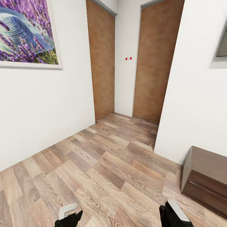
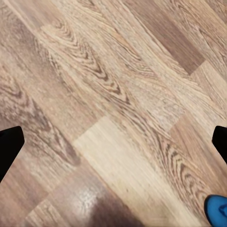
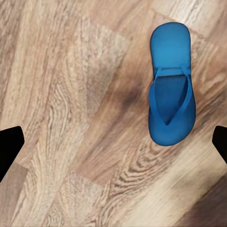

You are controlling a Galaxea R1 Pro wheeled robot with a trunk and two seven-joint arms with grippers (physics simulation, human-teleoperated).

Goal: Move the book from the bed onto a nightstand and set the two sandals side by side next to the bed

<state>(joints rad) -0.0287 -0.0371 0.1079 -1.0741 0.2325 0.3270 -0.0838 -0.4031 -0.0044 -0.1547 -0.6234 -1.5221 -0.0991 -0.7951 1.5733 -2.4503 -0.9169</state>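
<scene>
Domestic interior, hallway corner of a home, white walls [image 1: 37, 119], wood-plank floor [image 1: 104, 170], two brown doors [image 1: 101, 60], framed lavender print [image 1: 26, 31], low dark wooden cabinet [image 1: 205, 179], blue flip-flop [image 3: 171, 85] lying on the planks.
</scene>
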